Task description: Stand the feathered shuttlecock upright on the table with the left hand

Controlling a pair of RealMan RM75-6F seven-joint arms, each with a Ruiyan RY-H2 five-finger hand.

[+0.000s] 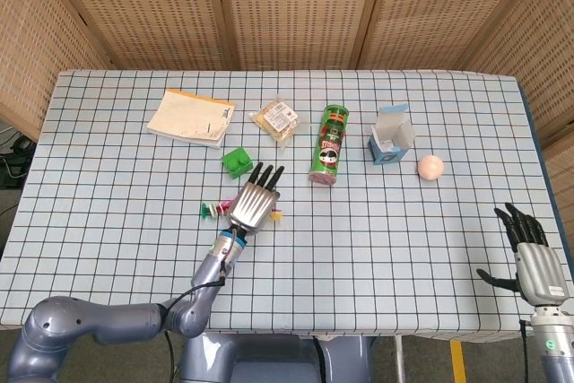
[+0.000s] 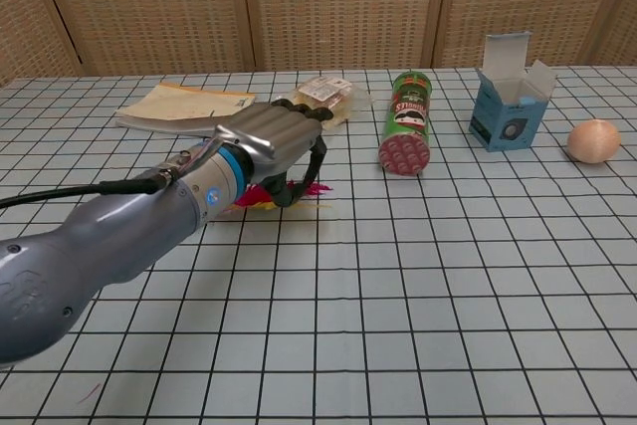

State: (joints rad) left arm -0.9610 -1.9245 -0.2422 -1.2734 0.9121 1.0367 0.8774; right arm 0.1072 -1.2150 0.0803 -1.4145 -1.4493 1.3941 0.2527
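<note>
- left hand (image 1: 252,207) covers the feathered shuttlecock (image 2: 261,195), lying on its side just before the green block (image 1: 236,161); fingers (image 2: 299,172) curl down around it
- right hand (image 1: 534,268) off the counter (image 1: 404,221), fingers spread

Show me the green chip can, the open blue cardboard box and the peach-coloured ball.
green chip can (image 2: 407,121), chest view, its side label
open blue cardboard box (image 2: 510,117), chest view, its front face
peach-coloured ball (image 2: 593,140), chest view, its middle
</note>
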